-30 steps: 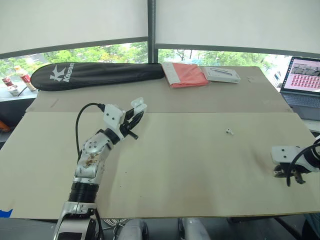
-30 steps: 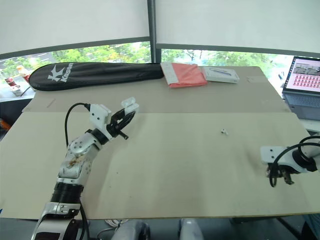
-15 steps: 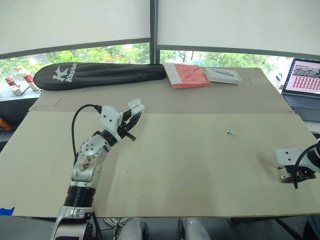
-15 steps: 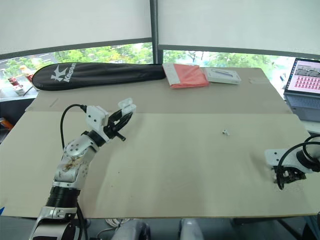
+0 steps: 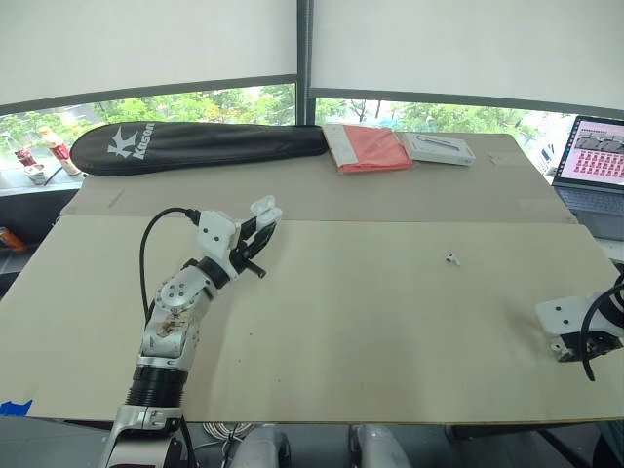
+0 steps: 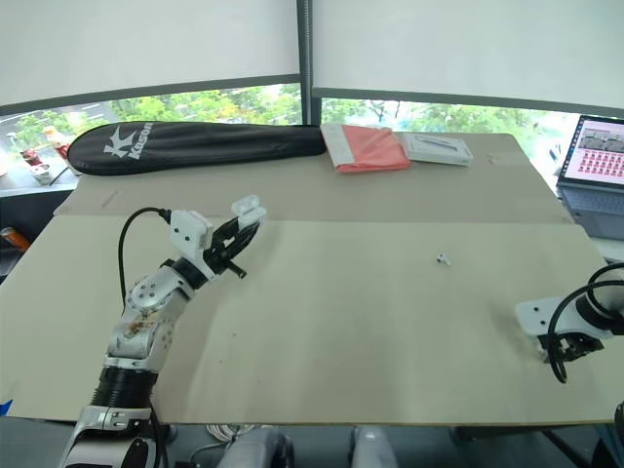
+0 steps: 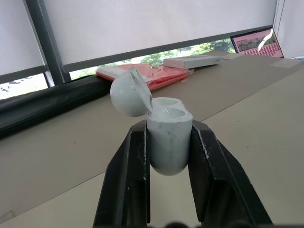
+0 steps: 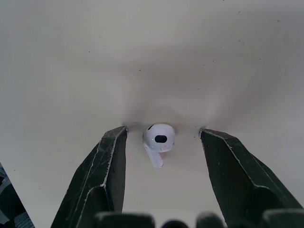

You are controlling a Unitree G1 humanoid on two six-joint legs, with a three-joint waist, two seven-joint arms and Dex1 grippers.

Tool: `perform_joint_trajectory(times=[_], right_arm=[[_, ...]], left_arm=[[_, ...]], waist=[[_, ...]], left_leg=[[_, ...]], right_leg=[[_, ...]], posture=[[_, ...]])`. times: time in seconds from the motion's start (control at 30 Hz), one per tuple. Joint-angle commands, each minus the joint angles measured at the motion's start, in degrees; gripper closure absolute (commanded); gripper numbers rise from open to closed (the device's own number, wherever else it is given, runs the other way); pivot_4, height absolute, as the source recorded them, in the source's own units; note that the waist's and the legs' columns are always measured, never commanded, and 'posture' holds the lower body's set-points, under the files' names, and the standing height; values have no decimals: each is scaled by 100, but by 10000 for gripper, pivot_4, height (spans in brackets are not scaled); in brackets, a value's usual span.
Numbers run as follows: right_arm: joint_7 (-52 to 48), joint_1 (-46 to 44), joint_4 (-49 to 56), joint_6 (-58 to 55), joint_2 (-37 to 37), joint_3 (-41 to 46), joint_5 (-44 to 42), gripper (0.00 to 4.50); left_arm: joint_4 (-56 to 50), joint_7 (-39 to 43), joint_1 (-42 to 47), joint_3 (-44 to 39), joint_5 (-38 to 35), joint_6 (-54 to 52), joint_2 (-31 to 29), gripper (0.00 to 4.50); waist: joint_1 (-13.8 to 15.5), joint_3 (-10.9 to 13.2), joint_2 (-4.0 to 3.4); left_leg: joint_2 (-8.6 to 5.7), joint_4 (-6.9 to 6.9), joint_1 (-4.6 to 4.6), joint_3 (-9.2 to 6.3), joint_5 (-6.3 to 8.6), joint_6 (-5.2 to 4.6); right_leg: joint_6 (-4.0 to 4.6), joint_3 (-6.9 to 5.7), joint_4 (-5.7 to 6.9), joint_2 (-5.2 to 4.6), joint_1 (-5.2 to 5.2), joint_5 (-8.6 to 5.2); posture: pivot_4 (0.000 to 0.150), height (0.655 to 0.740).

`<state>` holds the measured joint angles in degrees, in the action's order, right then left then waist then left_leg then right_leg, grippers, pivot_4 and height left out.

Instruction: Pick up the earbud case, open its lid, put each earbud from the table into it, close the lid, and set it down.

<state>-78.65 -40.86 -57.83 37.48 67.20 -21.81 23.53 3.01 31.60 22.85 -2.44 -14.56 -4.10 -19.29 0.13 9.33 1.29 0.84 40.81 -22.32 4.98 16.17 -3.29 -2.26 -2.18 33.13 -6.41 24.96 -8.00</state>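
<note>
Left end effector [image 5: 257,227] at approx 10 o'clock from desk [image 5: 370,331] centre, raised off the surface. Its fingers are clamped on the earbud case [image 7: 169,140], one black finger each side of the white body, both touching. Case is upright in the grip, rounded bottom hanging btwn the fingers. Lid [image 7: 131,93] is flipped open and hinged back to one side. Both wells are empty. No logo readable on the case.

Right end effector [image 8: 162,132] is low at approx 4 o'clock, near the desk's R edge, fingers spread wide, holding nothing. Tips look to be at the desk surface. One earbud [image 8: 159,139] lies on the desk btwn the fingers, roughly centred, touching neither. It's white w/ a dark oval vent facing up, stem pointing back toward the wrist.

Second earbud [image 5: 450,258] lies loose on the desk at approx 2 o'clock from centre, well apart from both end effectors.

Far edge, 11–12 o'clock: long black racket bag [image 5: 195,146] w/ white print reading "Kason" beside a stylised K mark. At 12–1 o'clock: red packet [image 5: 370,149] w/ a white strip, and a flat white box [image 5: 441,147] just beside it; box print too small to read. Laptop [image 5: 595,166] sits past the desk's R side at approx 2 o'clock, screen showing a pink grid of tiles, text not legible.
</note>
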Motion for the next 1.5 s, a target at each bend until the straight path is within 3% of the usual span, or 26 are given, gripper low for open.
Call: perform_joint_trajectory(times=[0.03, 0.17, 0.4, 0.43, 0.7, 0.87, 1.07, 1.5], right_arm=[[101, -73, -117, 168, -54, -41, 109, 18027], [59, -65, -140, 147, -161, 3, 41, 18027], [107, -76, -103, 485, -201, -49, 108, 40313], [115, -84, -108, 521, -208, -50, 118, 41659], [-55, -82, -82, 449, -234, 96, -105, 41663], [-676, -4, 537, -500, -457, 545, -912, 41664], [-749, 365, 1027, -1040, -363, 735, -1135, 41664], [-608, 411, 875, -1003, -206, 575, -751, 41664]], left_arm=[[-328, -67, 2, -40, -15, -24, 7, 39308], [-310, -74, 24, -55, -20, -26, -15, 39308], [-316, -59, 48, -16, -18, -63, -18, 39308], [-316, -58, 57, -13, -22, -75, -11, 39308], [-286, -41, 88, 5, -25, -85, 15, 39308], [-221, -7, 121, 10, -30, -59, 22, 39308], [-115, 28, 217, 32, -12, -26, 58, 39308], [-165, 61, 178, 41, -12, -43, 82, 39308]], waist=[[-14, 0, 0], [-29, 0, 1], [-88, -2, 10], [-95, -2, 11], [-97, -2, 12], [-128, -1, 13], [-76, -1, 11], [-49, -1, 11]], left_leg=[[0, 0, 0, 0, 0, 0], [1, 0, 4, -1, 0, 0], [2, 0, 9, -2, 1, -1], [2, 0, 12, -1, 1, -1], [5, -3, 19, -1, 2, -1], [10, -4, 23, 1, 2, 0], [7, -6, 20, -1, 2, 1], [1, -3, 16, 1, 4, -2]], right_leg=[[0, 0, 0, 0, 0, 0], [1, 0, 0, 0, -4, 0], [1, -1, -1, 1, -10, 0], [0, 0, -1, 0, -13, 0], [1, 0, -1, 0, -17, 0], [3, 0, -1, 1, -17, 2], [3, -2, 1, -1, -15, 2], [2, -2, 0, -6, -14, 1]], posture=[[1500, 7400], [1500, 7400], [1500, 7400], [1500, 7400], [1500, 7400], [1500, 7400], [1500, 7400], [1500, 7400]])
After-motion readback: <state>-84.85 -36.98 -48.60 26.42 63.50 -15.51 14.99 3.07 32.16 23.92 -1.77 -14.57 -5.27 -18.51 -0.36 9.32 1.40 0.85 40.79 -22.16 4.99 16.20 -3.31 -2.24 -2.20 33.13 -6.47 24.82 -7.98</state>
